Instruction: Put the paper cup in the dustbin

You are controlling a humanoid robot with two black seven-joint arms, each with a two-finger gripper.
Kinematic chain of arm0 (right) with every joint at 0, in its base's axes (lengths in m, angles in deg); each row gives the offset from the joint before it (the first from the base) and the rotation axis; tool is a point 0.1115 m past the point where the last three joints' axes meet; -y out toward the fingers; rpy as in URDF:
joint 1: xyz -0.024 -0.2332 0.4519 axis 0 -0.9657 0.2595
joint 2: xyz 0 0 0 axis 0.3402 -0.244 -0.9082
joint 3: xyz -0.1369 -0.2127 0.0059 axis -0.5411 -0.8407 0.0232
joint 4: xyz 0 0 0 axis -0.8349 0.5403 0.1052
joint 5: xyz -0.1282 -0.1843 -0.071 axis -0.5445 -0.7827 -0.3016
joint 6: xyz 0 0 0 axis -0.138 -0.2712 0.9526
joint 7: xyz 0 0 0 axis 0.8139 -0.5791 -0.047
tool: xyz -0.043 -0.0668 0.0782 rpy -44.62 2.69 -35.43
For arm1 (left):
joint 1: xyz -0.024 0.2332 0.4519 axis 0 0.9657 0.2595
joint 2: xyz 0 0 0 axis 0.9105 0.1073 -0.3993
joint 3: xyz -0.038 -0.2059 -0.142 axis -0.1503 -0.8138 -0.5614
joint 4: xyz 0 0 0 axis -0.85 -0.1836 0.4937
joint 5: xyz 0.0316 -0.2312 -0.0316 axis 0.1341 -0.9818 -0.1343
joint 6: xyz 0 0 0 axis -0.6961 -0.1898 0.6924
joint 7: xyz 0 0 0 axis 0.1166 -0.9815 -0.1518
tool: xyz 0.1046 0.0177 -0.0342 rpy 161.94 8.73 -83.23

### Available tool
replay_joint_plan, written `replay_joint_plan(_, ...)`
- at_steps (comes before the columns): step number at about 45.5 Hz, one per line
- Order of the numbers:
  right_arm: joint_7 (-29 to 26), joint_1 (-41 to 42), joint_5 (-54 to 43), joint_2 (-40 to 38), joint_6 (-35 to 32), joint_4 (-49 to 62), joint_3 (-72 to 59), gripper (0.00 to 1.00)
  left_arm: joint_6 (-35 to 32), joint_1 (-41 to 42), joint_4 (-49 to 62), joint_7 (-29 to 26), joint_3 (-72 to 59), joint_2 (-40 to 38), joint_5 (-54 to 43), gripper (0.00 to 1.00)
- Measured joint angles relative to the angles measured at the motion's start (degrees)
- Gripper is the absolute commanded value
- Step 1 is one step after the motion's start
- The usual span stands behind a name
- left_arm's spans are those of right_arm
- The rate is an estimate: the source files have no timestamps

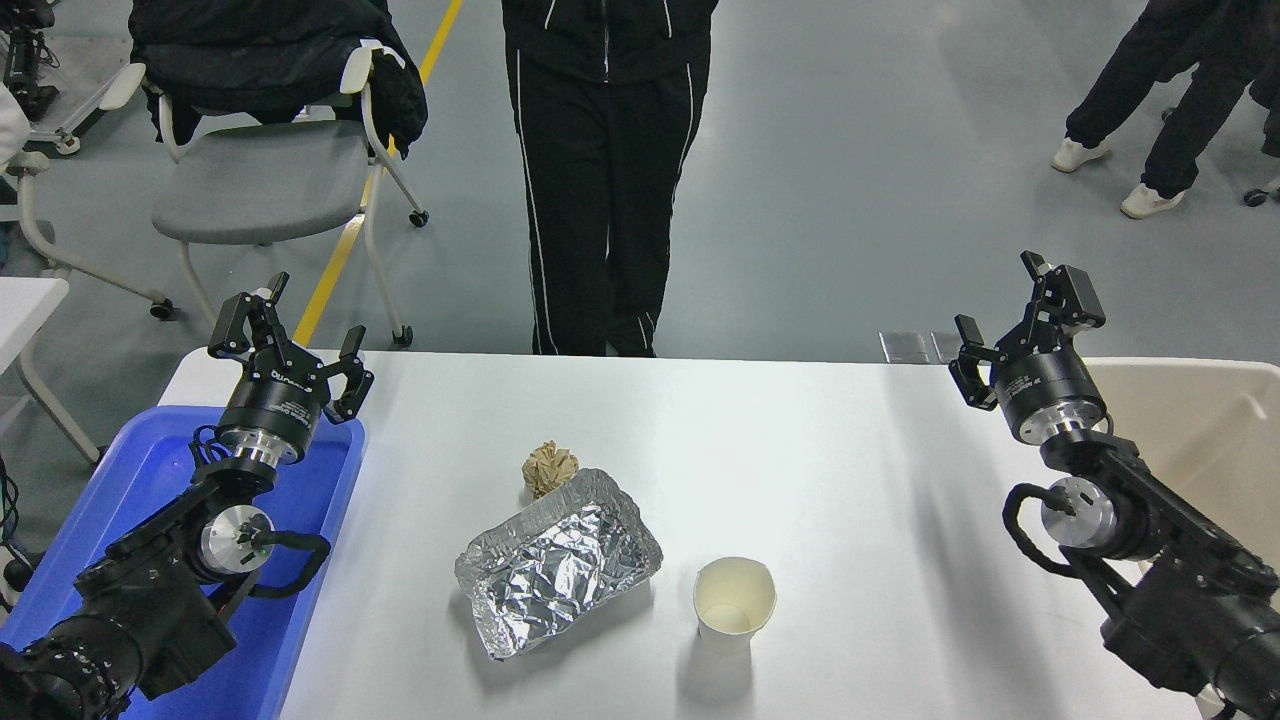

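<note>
Overhead, head view. Paper cup (pixel 734 603) stands upright on the white table (pixel 850 470), mouth up, long axis vertical, wider rim on top tapering down to the base. Cream inside; nothing visible in it. It sits toward the table's near edge, roughly mid-width.

Crumpled foil tray (pixel 557 560) lies just left of the cup, apart from it, long axis slanting from near-left to far-right. Nothing visible in the tray. Brown paper ball (pixel 549 467) at the tray's far corner, touching or nearly so; cannot tell which.

Dustbin (pixel 1200 420), beige, at the table's right end, partly behind the right arm. The visible part of its interior shows no contents. Blue plastic tray (pixel 310 560) at the table's left end; left arm lies over it.

Left gripper (pixel 292 345) raised above the blue tray's far corner, fingers spread, holding nothing. Right gripper (pixel 1005 310) raised near the table's far right edge, beside the dustbin's far-left rim, fingers spread, holding nothing.

Open tabletop between the cup and the right arm, no objects on it. Cup well apart from both grippers and from the dustbin.

Person in dark trousers (pixel 600 180) stands at the far edge, centre. Grey chair (pixel 265 175) beyond the far left.
</note>
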Motion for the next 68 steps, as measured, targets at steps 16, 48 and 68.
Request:
replay_joint_plan(16, 0.00, 0.00, 0.00, 0.24, -0.02, 0.00, -0.02, 0.99, 0.00, 0.00, 0.00, 0.00, 0.00, 0.00, 0.00, 1.00)
replay_joint_plan(48, 0.00, -0.67, 0.39, -0.02, -0.56, 0.17, -0.05, 0.99, 0.00, 0.00, 0.00, 0.00, 0.00, 0.00, 0.00, 1.00)
replay_joint_plan(68, -0.15, -0.17, 0.43, -0.89, -0.43, 2.06, -0.16, 0.99, 0.00, 0.00, -0.01, 0.00, 0.00, 0.00, 0.00, 1.00)
